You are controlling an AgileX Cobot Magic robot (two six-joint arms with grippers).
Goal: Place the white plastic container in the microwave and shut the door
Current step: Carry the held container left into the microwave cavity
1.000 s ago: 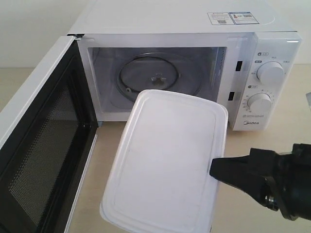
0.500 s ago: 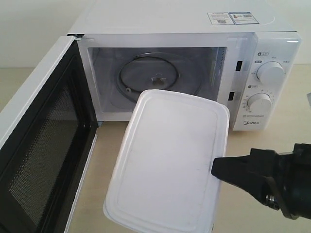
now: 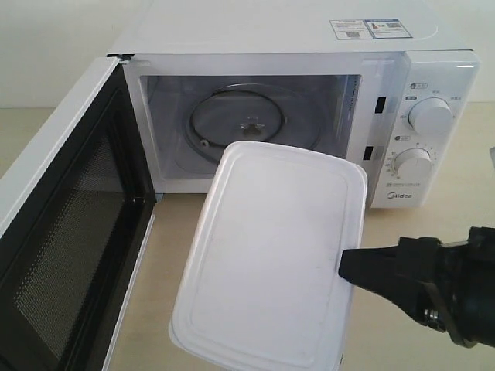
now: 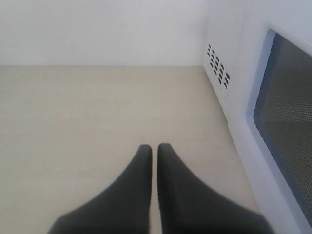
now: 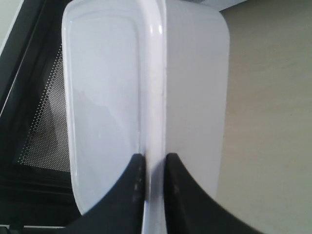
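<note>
In the exterior view the microwave (image 3: 294,39) fills the upper part of the frame, its stickers (image 3: 369,28) on top at upper right and two round dials (image 3: 431,116) down its right panel; the door (image 3: 69,232) stands swung wide open at the left, black inner face and mesh window turned toward the camera; the glass turntable (image 3: 236,124) lies bare inside the cavity. The white plastic container (image 3: 271,263) hangs lid-up and tilted in the lower centre, clear of the bench (image 3: 441,224), in front of the open cavity, its far end overlapping the cavity's lower edge in the frame; the right fingers (image 3: 371,270) come in from the lower right and meet its right long edge.

In the left wrist view the left fingers (image 4: 144,165) are pressed together with nothing between them, over bare bench (image 4: 97,107); the microwave's side wall with its vent holes (image 4: 218,66) is at upper right, and the door's white frame and mesh window (image 4: 287,122) run down the right edge, well apart from the fingers.

In the right wrist view the right fingers (image 5: 134,178) pinch the container's rim (image 5: 155,97) between them, one on the lid side and one on the body side; the container (image 5: 107,87) fills the centre; the door's black face and mesh (image 5: 39,122) show at the left, bench (image 5: 268,122) at the right.
</note>
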